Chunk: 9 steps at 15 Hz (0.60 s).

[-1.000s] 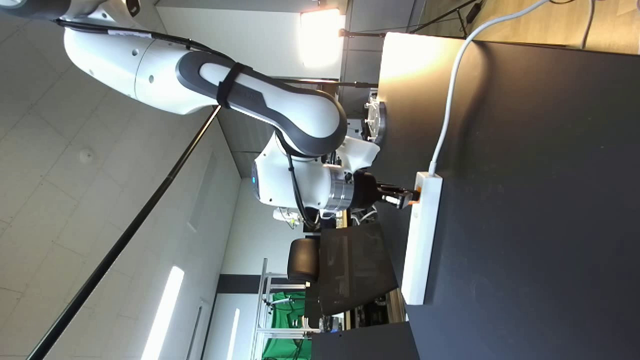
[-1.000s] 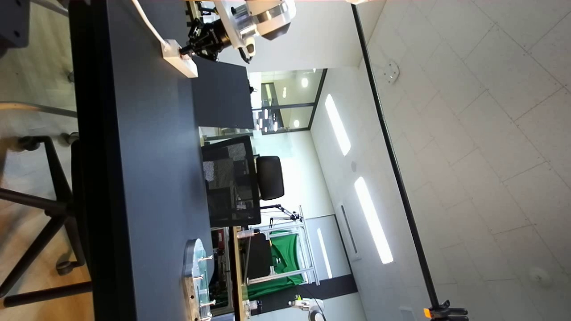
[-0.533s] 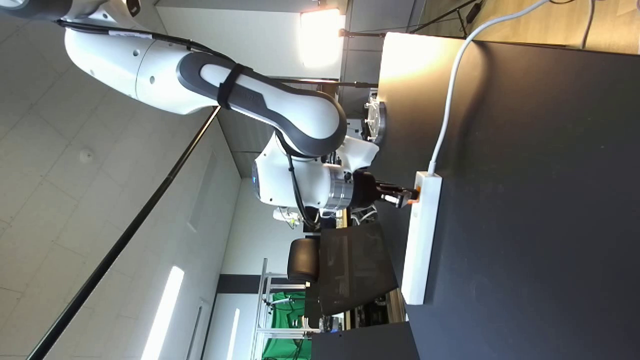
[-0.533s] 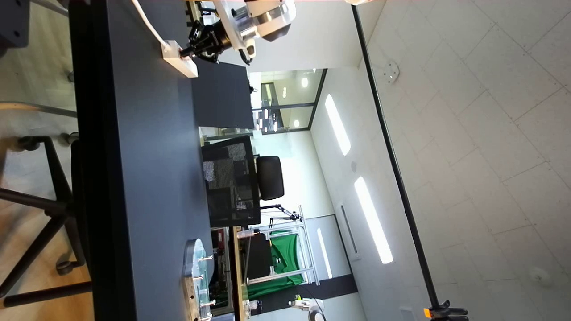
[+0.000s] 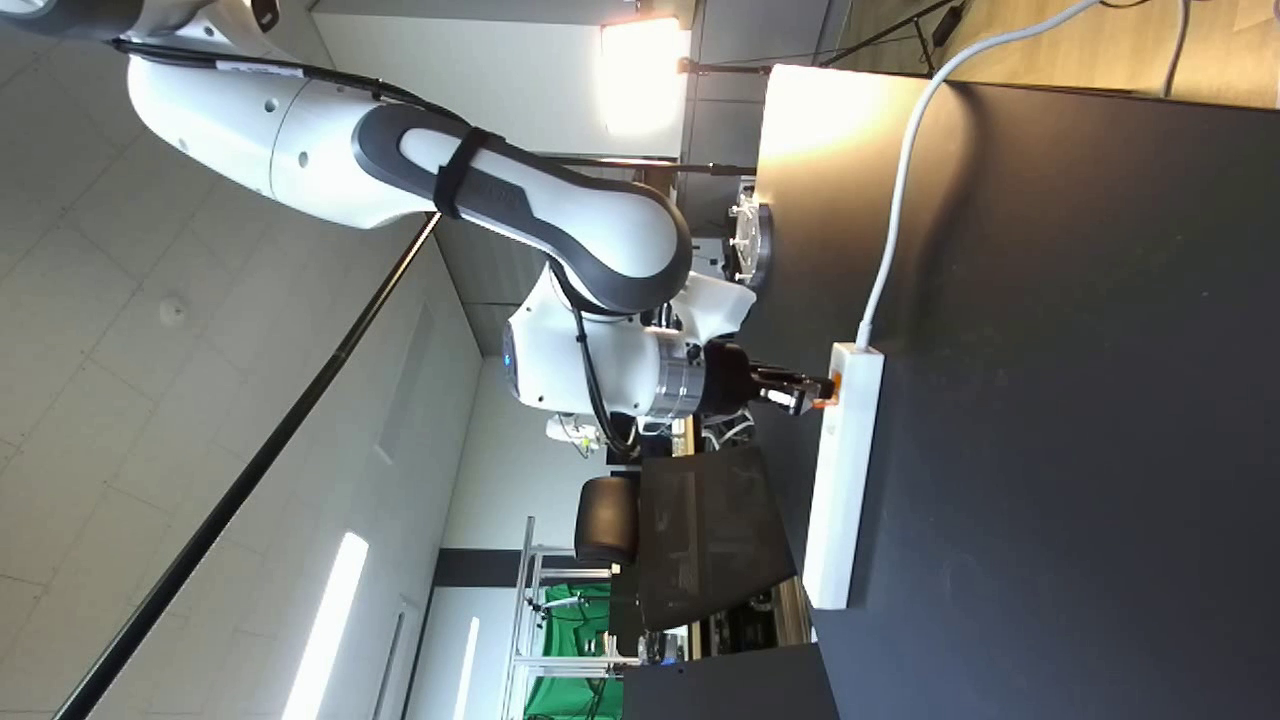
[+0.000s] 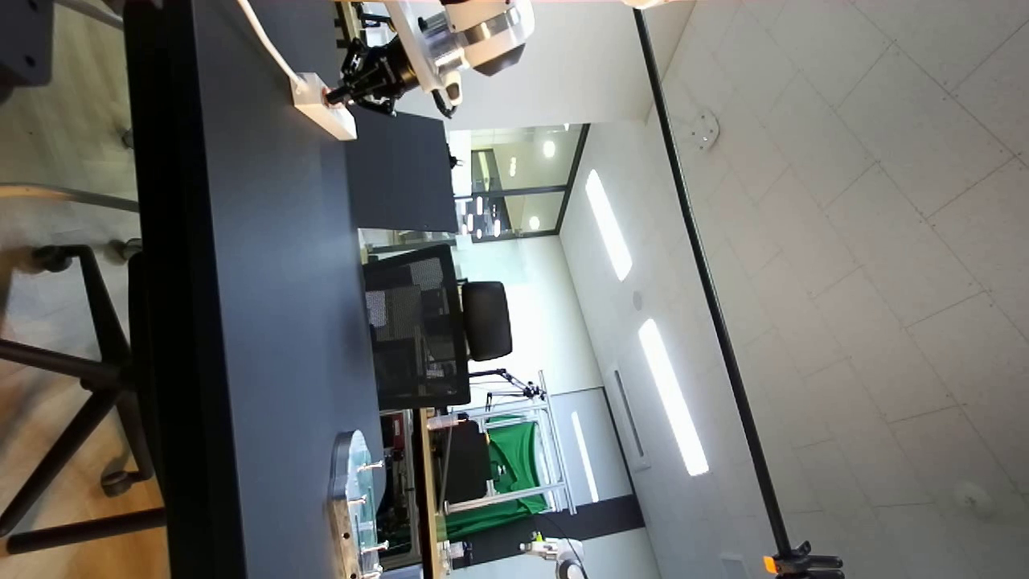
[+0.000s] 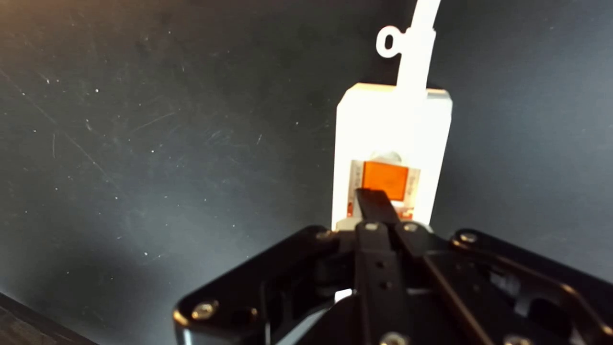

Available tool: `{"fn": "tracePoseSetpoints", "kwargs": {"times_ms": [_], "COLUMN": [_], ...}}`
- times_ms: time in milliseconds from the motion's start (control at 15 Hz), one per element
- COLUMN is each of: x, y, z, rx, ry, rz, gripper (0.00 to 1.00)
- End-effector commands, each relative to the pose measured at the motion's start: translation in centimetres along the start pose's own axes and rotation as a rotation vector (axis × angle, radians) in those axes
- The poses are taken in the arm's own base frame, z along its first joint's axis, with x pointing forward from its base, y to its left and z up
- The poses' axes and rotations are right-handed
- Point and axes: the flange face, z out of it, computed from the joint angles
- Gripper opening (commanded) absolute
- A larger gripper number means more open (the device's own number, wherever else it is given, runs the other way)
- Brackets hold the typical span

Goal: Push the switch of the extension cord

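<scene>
The extension cord point(image 5: 845, 490) is a white strip lying on the dark table; it also shows in an exterior view point(image 6: 328, 117) and the wrist view point(image 7: 392, 120). Its orange switch point(image 7: 387, 178) is near the cable end. My gripper point(image 5: 833, 388) is shut, with nothing visible between its fingers, and points down at the switch. In the wrist view the gripper point(image 7: 374, 192) covers the near left corner of the switch. It also shows at the strip in an exterior view point(image 6: 330, 97). Whether the tips touch the switch I cannot tell.
The white cable point(image 5: 905, 150) runs from the strip's end across the table point(image 5: 1060, 420) and over its edge. A round plate with metal posts point(image 6: 358, 503) stands on the table, away from the strip. A mesh chair point(image 6: 418, 330) stands beyond the table.
The gripper has lifted very slightly from the strip, and a little more orange shows beside its tips. The strip has hardly moved.
</scene>
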Motion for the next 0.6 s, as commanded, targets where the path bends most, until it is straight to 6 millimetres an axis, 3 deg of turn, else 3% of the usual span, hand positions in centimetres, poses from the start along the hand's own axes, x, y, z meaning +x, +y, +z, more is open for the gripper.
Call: {"fn": "tracePoseSetpoints", "kwargs": {"times_ms": [0,533], "x": [0.11,0.18], "y": [-0.06,-1.02], "z": [-0.72,-0.39], "rx": [-0.014,-0.018], "ry": [-0.006,-0.041], "rz": [0.010,0.002], "gripper": [0.00,0.00]}}
